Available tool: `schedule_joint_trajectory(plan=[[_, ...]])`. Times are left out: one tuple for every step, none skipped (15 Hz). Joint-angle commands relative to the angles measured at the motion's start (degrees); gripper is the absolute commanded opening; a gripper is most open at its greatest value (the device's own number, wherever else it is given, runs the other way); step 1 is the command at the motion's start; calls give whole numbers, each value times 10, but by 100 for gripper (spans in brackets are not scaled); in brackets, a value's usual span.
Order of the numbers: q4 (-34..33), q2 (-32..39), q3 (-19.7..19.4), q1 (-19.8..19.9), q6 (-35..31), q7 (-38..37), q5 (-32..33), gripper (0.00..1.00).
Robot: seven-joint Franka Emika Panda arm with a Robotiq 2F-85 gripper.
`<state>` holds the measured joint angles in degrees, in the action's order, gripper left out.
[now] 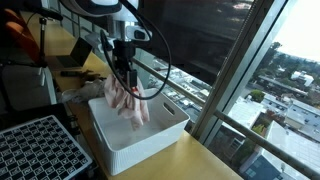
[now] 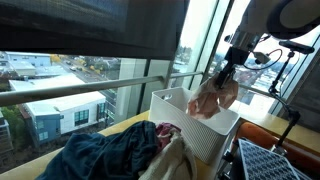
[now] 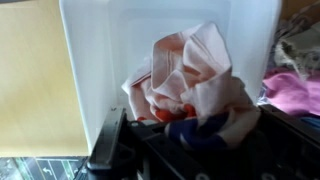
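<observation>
Pink-white cloth [image 3: 190, 85] hides clamped pincer [image 1: 124, 80] tips, above white bin [image 1: 140, 135].

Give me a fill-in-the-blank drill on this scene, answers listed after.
1. The hand is ____ on the pink and white cloth.
2. The cloth hangs above a bin coloured ____.
3. Beside the bin, the pile of clothes is mostly dark ____.
Missing words: shut; white; blue.

Wooden table [image 1: 205, 160] carries a white bin [image 1: 150, 140], clothes pile; black grid tray [image 1: 40, 150] beside it.
</observation>
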<state>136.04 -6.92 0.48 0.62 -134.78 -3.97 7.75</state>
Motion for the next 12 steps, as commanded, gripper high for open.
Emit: schedule_joint_trajectory(plan=[[-23,66,-22,17,-43,29,-10,25],[-27,83,-22,17,-50,37,-14,27],[-31,95,-20,16,-55,39,-13,33],[-31,101,-16,12,-57,39,-11,41],[-31,103,-11,5,-55,36,-6,47],[-31,106,-6,0,-54,33,-1,54],[-30,105,-1,-7,-54,28,2,63],[-28,103,3,-13,-53,25,5,69],[-24,98,9,-21,-54,21,8,76],[-20,91,17,-31,-54,15,12,84],[-19,87,25,-41,-54,9,14,90],[-20,85,37,-56,-53,-4,20,99]])
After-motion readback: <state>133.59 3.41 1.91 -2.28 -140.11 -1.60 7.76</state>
